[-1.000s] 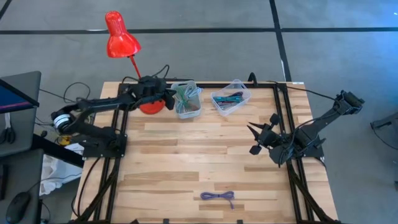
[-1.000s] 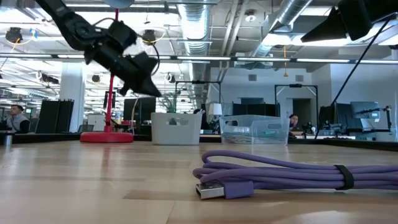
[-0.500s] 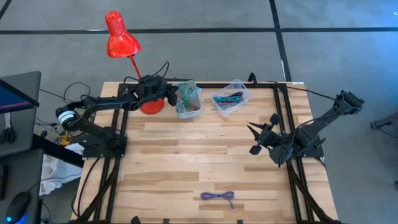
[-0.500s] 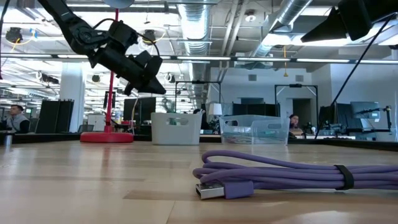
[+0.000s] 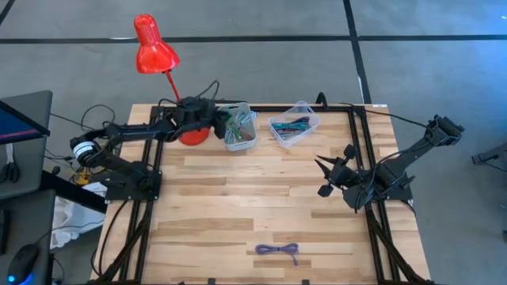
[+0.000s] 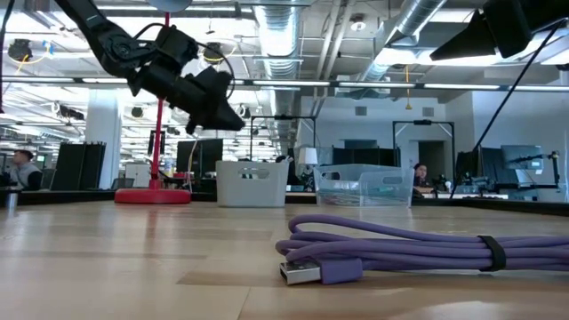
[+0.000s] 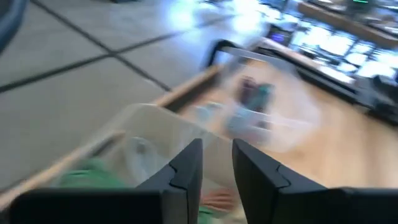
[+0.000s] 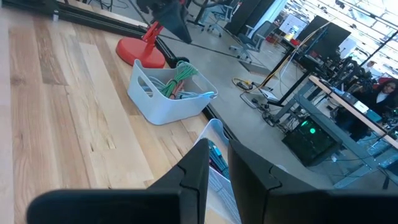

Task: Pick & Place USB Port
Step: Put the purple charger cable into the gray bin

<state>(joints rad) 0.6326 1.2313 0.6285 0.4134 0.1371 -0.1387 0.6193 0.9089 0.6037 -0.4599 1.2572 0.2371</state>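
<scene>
one coiled purple usb cable (image 5: pixel 278 249) lies at the near edge of the wooden surface (image 5: pixel 238 198), bound with a dark strap, its plug end showing closest in the low view (image 6: pixel 302 269); it sits alone, well apart from both arms. farther back on the right side, the right gripper (image 5: pixel 324 176) waits above the surface near its frame, and its jaws stand slightly apart with nothing between them, the narrow gap plain in the right wrist view (image 8: pixel 217 163). toward the far edge stand two containers side by side: a white bin (image 5: pixel 239 128) holding green and other coloured cables, and a clear plastic box (image 5: pixel 294 123) with more cables inside. the left gripper (image 5: pixel 218 121) hangs in the air just at the white bin's left rim, raised above it in the low view (image 6: pixel 233 117); its jaws are a little open and hold nothing, as the blurred left wrist view shows (image 7: pixel 217 163). beside the bin stands a red desk lamp (image 5: pixel 155 49), its round base (image 5: pixel 192 133) partly under the left arm.
</scene>
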